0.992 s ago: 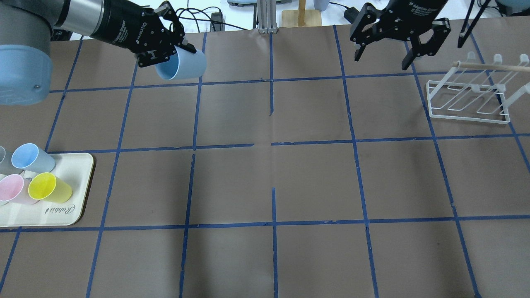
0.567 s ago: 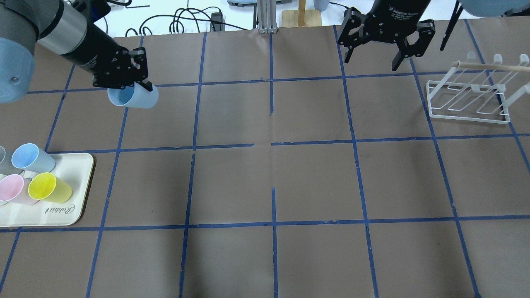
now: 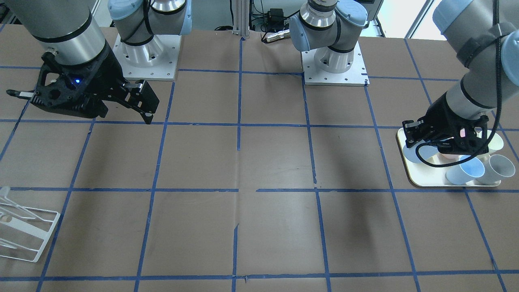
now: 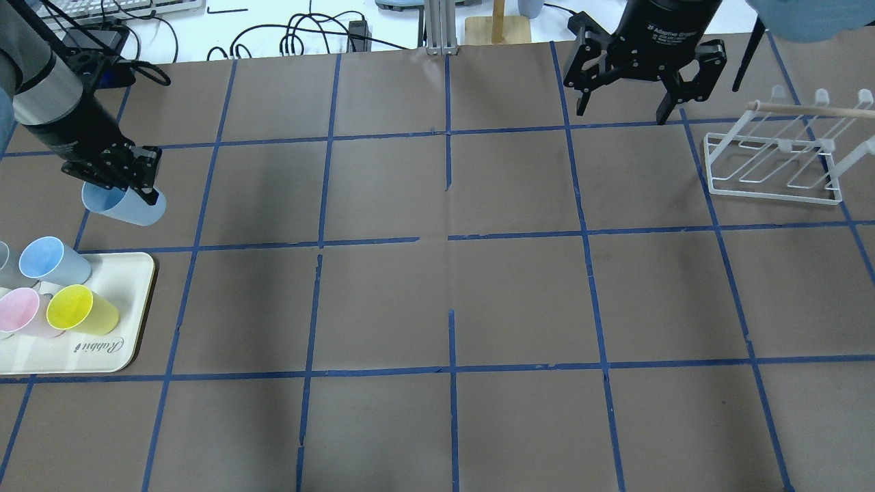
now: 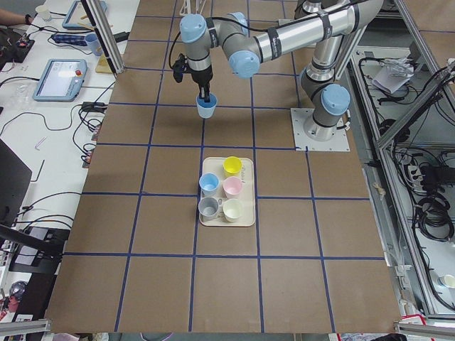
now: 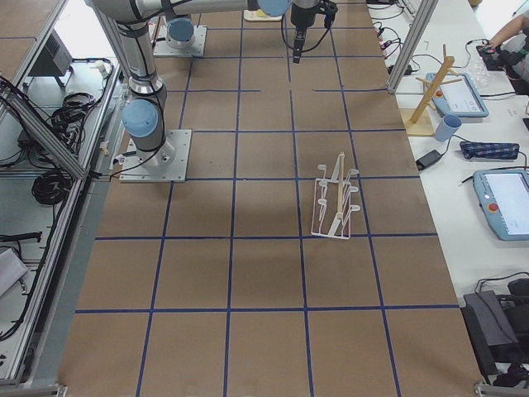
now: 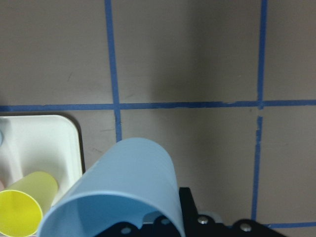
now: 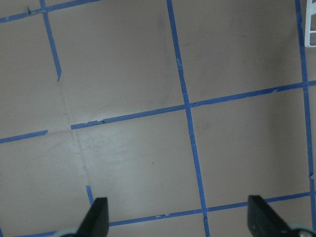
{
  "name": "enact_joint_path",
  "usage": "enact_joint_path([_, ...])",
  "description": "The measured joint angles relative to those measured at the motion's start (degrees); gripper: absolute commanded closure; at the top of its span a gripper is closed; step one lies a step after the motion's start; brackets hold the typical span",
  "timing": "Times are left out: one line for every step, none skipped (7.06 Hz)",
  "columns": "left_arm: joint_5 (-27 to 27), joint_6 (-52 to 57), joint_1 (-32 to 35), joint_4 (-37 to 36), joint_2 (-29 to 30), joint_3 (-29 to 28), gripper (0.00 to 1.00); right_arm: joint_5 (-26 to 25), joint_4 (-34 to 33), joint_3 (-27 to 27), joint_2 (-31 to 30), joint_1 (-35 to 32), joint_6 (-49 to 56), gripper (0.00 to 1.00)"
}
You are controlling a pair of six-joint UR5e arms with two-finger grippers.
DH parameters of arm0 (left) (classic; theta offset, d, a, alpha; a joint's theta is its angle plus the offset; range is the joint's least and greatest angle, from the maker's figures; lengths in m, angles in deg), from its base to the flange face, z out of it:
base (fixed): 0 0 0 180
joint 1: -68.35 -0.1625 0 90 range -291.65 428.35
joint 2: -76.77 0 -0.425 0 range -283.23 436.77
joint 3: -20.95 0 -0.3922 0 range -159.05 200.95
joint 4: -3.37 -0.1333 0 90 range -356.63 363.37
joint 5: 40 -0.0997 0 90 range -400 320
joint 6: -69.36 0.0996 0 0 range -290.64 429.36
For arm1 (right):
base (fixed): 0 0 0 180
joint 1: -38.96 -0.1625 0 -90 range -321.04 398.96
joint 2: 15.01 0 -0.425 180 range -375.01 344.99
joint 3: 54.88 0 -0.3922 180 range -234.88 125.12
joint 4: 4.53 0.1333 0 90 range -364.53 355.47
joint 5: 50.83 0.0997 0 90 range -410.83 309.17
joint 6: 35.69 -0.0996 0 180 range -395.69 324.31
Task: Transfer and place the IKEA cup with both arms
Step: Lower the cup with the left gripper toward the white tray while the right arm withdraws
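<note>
My left gripper (image 4: 122,183) is shut on the rim of a pale-blue IKEA cup (image 4: 130,207). It holds the cup tilted above the table, just beyond the far edge of the cream tray (image 4: 130,301). The cup fills the lower part of the left wrist view (image 7: 123,187) and also shows in the exterior left view (image 5: 205,107). Its pale-blue twin (image 4: 51,260) stands on the tray. My right gripper (image 4: 622,116) is open and empty at the far right of the table, with its fingers (image 8: 98,217) spread wide in the right wrist view.
The tray also holds a yellow cup (image 4: 81,309), a pink cup (image 4: 22,311) and a grey cup (image 4: 5,270). A white wire rack (image 4: 772,167) with a wooden rod stands at the far right. Blue tape lines grid the brown table.
My left arm has carried the blue cup from the far middle-left of the table leftward and nearer, to just beyond the tray. The right gripper has shifted slightly and stays open.
</note>
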Motion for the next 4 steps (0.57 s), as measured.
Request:
enact_joint_path([-1.7, 4.3, -1.7, -0.1, 2.1, 0.1, 1.00, 0.0, -0.2, -1.2, -0.7, 0.0, 0.4, 0.00])
enact_joint_path([-3.0, 8.0, -3.2, -0.5, 4.5, -0.1, 1.00, 0.0, -0.4, -1.7, -1.0, 0.0, 0.7, 0.00])
enact_joint_path([-4.6, 10.9, -4.6, -0.9, 6.9, -0.5, 1.00, 0.0, -0.5, -1.9, -1.1, 0.0, 0.8, 0.00])
enact_joint_path([-6.2, 13.6, -6.1, -2.4, 9.1, -0.5, 1.00, 0.0, -0.6, -1.9, -1.1, 0.0, 0.9, 0.00])
